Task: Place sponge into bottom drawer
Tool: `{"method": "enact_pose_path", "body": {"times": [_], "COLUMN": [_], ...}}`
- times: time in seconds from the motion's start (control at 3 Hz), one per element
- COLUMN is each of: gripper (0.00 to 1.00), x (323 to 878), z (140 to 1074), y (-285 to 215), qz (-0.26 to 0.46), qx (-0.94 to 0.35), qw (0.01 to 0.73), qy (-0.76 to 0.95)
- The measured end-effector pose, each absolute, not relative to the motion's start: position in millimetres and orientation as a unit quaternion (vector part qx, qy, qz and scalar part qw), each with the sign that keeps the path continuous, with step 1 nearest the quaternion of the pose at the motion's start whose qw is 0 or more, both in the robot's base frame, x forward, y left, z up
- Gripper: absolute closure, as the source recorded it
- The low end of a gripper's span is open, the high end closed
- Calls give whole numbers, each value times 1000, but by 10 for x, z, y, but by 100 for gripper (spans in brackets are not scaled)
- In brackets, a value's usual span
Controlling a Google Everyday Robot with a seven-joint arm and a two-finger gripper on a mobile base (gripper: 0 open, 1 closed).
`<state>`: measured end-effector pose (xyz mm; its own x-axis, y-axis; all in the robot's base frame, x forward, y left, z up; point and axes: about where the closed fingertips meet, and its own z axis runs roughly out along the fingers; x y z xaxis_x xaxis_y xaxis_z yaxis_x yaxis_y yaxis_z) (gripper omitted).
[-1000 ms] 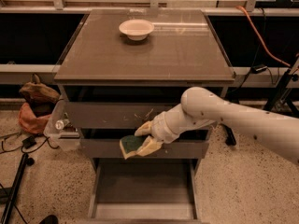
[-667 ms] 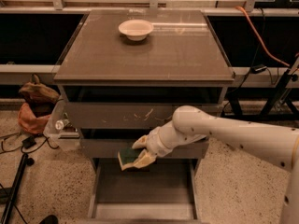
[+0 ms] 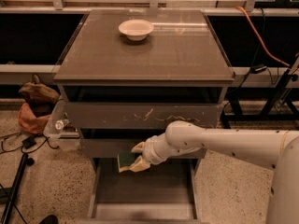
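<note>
Half the job is done: the sponge (image 3: pixel 124 160) is pinched in the gripper (image 3: pixel 133 159), up in the air just over the open bottom drawer (image 3: pixel 145 190), not on its floor yet, so it must go down and be let go.

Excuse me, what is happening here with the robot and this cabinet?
The robot's gripper holds the sponge, closed on it, in front of the middle drawer and above the open bottom drawer. The sponge is not yet inside. A white bowl sits on the cabinet top.
</note>
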<state>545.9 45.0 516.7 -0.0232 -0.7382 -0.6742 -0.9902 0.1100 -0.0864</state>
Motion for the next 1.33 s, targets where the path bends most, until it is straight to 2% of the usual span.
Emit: {"method": "enact_pose_path", "body": {"times": [0.67, 1.33], "gripper": [100, 100], "x": [5454, 5140], "z": [5069, 3926], "y": [490, 712], "qz": [214, 245], "qx": [-626, -575], "qw": [304, 327], "qy": [686, 709]}}
